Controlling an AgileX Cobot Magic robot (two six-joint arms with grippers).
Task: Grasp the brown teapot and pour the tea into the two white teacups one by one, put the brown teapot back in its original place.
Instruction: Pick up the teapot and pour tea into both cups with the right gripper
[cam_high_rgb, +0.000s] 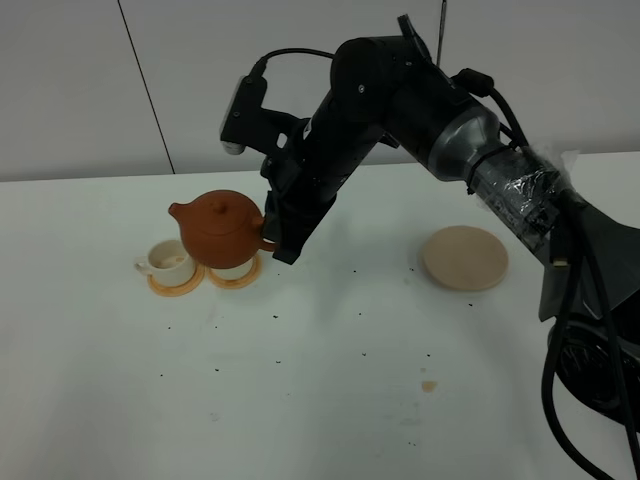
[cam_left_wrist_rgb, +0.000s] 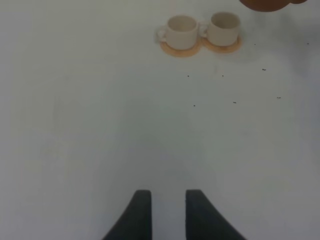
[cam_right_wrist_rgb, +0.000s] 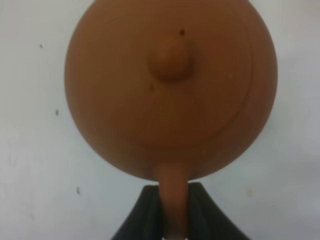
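While outstretched — right tool (cam_right_wrist_rgb: 174, 212) gripping teapot (cam_high_rgb: 222, 228)

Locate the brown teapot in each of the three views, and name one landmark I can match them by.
Exterior high: the brown teapot is left of centre, held by its handle in the right gripper, above the white teacups.
Left wrist: only a sliver of its underside shows at the top edge, right of centre.
Right wrist: it fills the frame, lid knob uppermost, handle between the fingers.
Shared landmark: none spans all three; the teacups on orange coasters link the first two.
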